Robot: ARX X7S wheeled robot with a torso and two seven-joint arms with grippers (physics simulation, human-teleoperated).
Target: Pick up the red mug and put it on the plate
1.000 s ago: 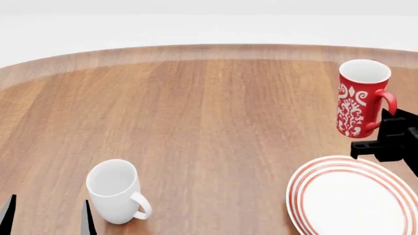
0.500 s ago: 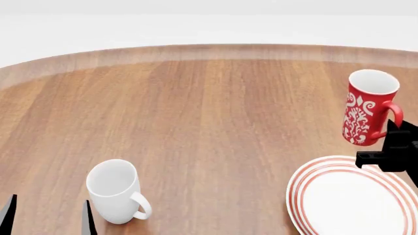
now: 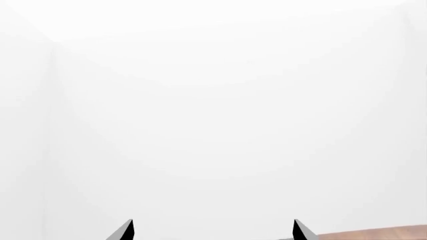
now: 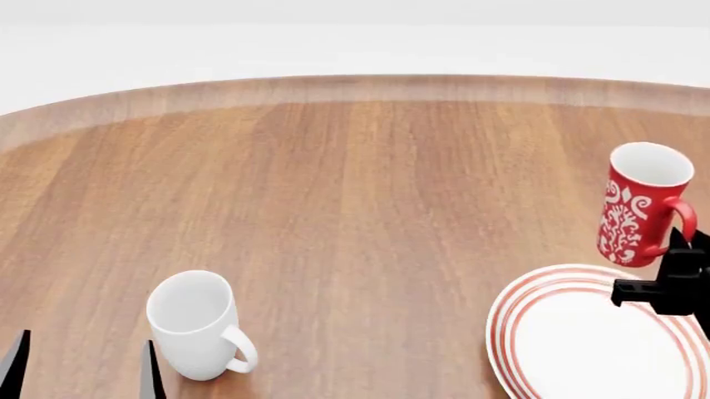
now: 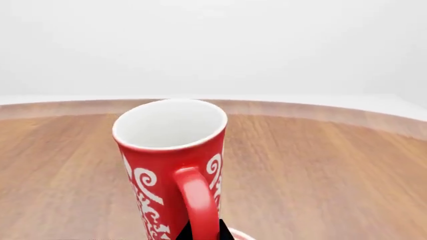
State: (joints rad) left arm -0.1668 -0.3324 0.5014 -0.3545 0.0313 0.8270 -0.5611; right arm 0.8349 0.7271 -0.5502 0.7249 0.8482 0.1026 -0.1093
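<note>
The red mug (image 4: 638, 208) with its white pattern hangs in the air, tilted a little, just beyond the far edge of the plate (image 4: 599, 332) at the lower right of the head view. My right gripper (image 4: 679, 262) is shut on the mug's red handle (image 5: 197, 200); in the right wrist view the mug (image 5: 170, 160) fills the centre, its white inside showing, and the black fingertips (image 5: 223, 232) pinch the handle. My left gripper (image 4: 83, 366) stands open at the lower left, with nothing between its fingers.
A plain white mug (image 4: 199, 324) stands upright on the round wooden table (image 4: 332, 183), just right of my left gripper. The table's curved far edge (image 4: 355, 87) runs across the back.
My right gripper has carried the red mug to the right and downward, closer to the plate's far rim. The left arm and the white mug have not moved.
</note>
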